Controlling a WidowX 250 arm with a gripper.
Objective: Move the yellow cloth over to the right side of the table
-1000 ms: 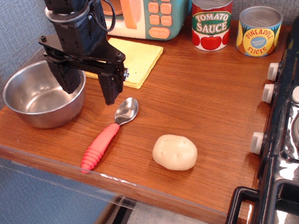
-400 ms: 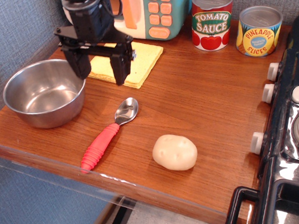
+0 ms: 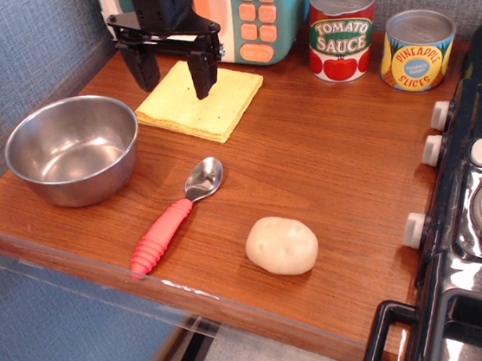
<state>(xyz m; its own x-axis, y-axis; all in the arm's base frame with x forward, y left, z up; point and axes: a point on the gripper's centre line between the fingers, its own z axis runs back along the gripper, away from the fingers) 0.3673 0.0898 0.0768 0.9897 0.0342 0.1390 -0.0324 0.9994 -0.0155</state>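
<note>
the arm's upper part is cut off at the top edge; its black gripper [image 3: 174, 73] hangs with jaws spread wide over the yellow cloth [image 3: 201, 100], which lies flat at the table's [image 3: 326, 162] back left, partly hidden behind the fingers. the steel bowl [image 3: 72, 149] beside it holds nothing. bare wood runs rightward toward the toy stove [image 3: 478, 197], past the spoon [image 3: 175, 214] and potato [image 3: 281, 245]

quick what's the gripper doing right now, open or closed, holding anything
Gripper: open, holding nothing, jaws spread above the yellow cloth.
</note>
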